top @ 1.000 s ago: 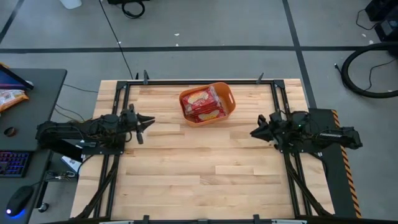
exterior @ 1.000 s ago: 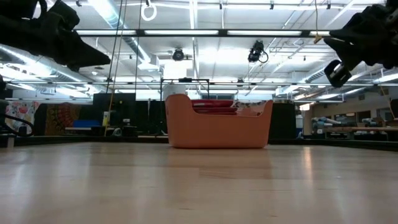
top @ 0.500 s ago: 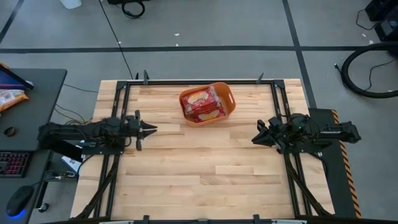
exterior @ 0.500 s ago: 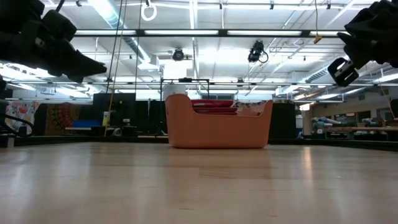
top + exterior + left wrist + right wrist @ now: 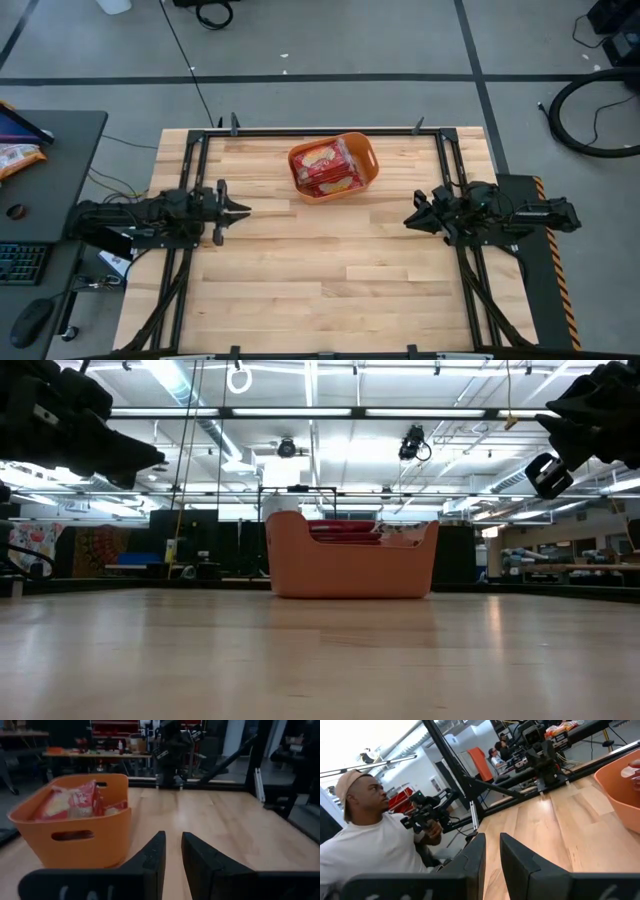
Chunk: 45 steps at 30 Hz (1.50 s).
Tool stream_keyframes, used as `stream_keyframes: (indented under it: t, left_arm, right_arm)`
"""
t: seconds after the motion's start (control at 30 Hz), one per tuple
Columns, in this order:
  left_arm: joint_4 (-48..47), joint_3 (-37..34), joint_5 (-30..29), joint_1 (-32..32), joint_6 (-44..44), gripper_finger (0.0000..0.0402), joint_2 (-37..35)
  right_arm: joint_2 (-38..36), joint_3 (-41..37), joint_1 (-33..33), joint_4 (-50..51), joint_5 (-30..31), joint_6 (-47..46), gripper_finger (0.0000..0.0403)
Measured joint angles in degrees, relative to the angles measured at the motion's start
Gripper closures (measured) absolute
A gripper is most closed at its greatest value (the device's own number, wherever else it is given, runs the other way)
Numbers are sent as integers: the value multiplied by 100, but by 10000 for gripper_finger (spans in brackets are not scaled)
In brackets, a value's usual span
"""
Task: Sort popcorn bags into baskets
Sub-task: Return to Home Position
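The orange basket (image 5: 362, 150) stands on its base at the table's far middle. It also shows in the low view (image 5: 350, 570) and the left wrist view (image 5: 75, 837). Several red popcorn bags (image 5: 325, 166) lie stacked inside it, and their tops show above the rim (image 5: 345, 530) (image 5: 67, 800). My left gripper (image 5: 243, 210) hovers shut over the table's left side, pointing right, its fingers (image 5: 172, 845) clear of the basket. My right gripper (image 5: 410, 220) hovers shut over the right side, pointing left (image 5: 490, 845). Both hang above the table (image 5: 150, 458) (image 5: 545, 472).
Bare wood table (image 5: 320, 270) stretches between the two grippers and toward the near edge. Black frame rails (image 5: 195, 150) run along the table's sides. A person in a white shirt and cap (image 5: 370, 840) sits beyond the table's near edge. A desk (image 5: 40, 160) stands to the left.
Both grippers have drifted a little toward the table's near edge, away from the basket. The basket and the bags in it have stayed still.
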<state>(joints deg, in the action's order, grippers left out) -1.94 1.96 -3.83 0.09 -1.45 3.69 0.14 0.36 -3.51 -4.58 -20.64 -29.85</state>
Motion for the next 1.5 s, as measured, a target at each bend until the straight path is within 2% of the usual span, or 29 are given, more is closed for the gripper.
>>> stream_keyframes:
  t: [0.23,1.5]
  left_arm:
    - [33,-4,-8,-1,-818,335,6]
    - [171,-17,-15,-1,-832,335,4]
  right_arm:
    - [0,0,0,0,0,0,341]
    - [0,0,0,-1,0,0,341]
